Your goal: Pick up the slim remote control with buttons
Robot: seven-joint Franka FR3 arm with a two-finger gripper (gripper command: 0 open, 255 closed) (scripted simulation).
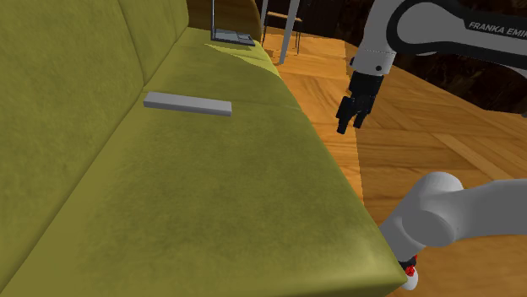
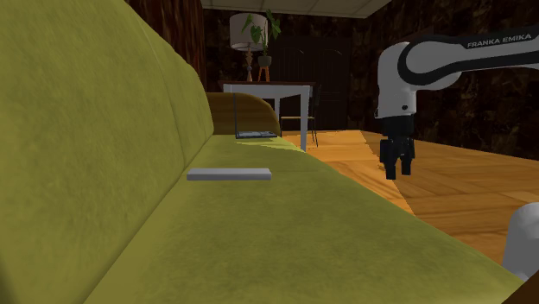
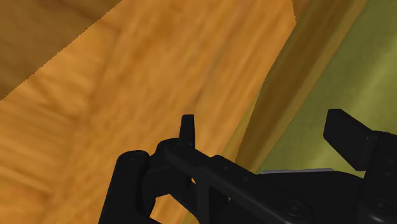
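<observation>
remote on sofa | laptop far end | gripper agape abv floor

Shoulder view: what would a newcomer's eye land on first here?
The big olive-green sofa spreads across the shoulder view's left, with a flat grey remote lying on its seat. To the right, the white arm hangs its black jaws, open, above the wooden floor, off the sofa's front edge.

Second exterior view, top right: lettering "FRANKA EMIKA", read in full, along the arm's upper link. Shoulder view, top right: same lettering on the same link, readable as "FRANKA EMI", the rest cut by the frame edge.
</observation>
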